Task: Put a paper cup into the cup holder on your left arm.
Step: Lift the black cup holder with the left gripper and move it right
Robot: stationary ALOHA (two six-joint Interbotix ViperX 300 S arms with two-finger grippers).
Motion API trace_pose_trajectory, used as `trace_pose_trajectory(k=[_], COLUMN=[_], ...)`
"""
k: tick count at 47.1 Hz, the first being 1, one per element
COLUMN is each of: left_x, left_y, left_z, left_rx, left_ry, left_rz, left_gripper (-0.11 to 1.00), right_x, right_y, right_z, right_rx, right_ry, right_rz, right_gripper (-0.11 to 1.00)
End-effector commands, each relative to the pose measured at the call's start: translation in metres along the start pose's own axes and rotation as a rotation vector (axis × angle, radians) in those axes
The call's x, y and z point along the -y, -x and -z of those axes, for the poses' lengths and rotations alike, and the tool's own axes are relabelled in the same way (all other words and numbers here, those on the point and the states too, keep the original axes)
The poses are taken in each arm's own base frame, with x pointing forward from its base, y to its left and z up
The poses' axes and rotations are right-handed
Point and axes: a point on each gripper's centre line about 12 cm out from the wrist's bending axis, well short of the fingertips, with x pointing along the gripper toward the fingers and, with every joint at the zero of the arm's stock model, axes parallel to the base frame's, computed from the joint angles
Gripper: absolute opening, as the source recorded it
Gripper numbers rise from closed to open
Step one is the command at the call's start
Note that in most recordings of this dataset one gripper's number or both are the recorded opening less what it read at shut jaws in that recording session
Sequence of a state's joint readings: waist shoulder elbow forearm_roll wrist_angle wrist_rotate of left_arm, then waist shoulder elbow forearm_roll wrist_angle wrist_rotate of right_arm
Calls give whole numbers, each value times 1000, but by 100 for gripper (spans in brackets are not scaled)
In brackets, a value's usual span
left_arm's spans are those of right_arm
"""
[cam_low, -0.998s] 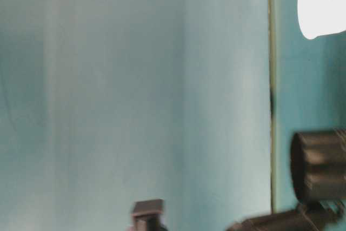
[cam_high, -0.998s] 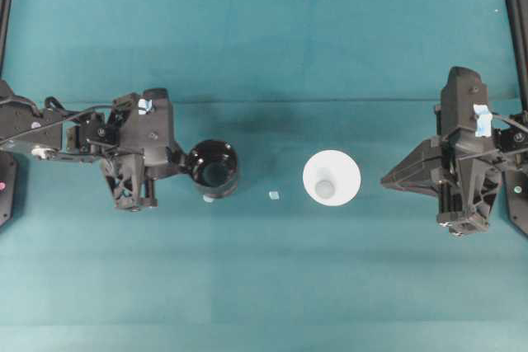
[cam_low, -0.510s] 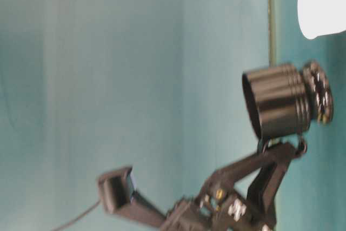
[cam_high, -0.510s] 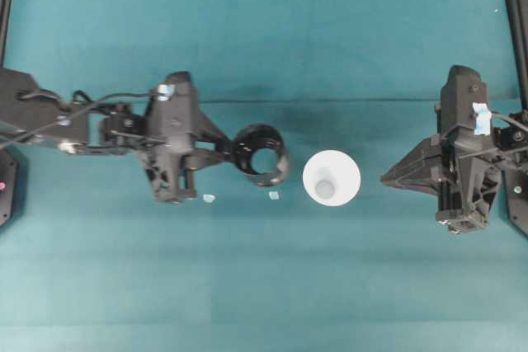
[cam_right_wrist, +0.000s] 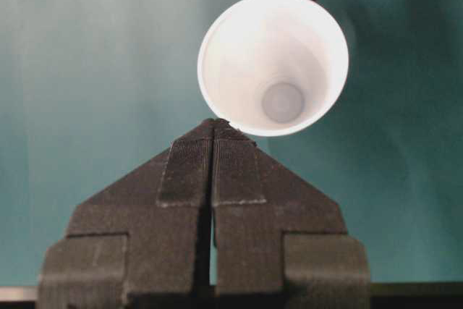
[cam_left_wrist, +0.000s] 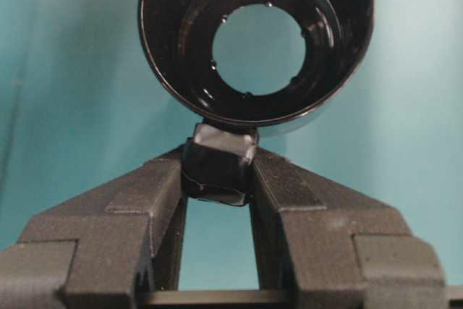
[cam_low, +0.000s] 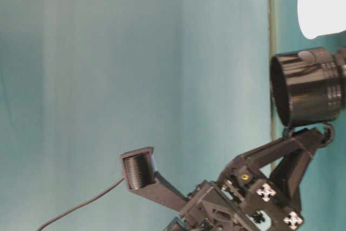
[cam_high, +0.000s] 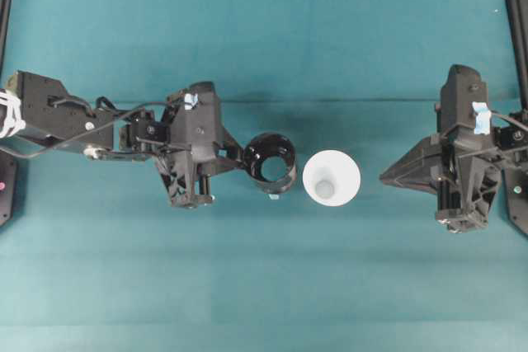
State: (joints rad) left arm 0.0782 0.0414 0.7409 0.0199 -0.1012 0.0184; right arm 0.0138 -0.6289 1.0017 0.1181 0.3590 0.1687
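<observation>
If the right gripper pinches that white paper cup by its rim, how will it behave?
The paper cup looks thin-walled, so its rim would probably flex under a pinch. Standing upright on a narrow base, it likely tips if nudged. It is probably very light.

Even bright light, overexposed paper cup (soft table-level focus)

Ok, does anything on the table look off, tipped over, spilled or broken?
Nothing stands out. The cup stands upright, mouth up, empty and undented. The holder is gripped squarely by its taped tab in the left claw, close beside the cup. The right claw is shut and empty.
</observation>
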Motion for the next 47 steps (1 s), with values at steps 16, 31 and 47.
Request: trace_pose_trajectory(k=[16,31,47], left_x=[2,-1,-1], left_y=[-13,-15,-16], left_z=[5,9,11], left_rx=[-23,-32,-35], left_ry=[-6,-3,-2], left_rz=[5,0,-2], left_gripper=[29,29,29], right_x=[-2,-2,-2], right_y=[2,2,2], right_z=[-9,-9,-8], right_rx=[38,42,39], right_ry=[-11,-13,-13], right_rz=[-7,-8,-7], right_gripper=[-3,-3,-3])
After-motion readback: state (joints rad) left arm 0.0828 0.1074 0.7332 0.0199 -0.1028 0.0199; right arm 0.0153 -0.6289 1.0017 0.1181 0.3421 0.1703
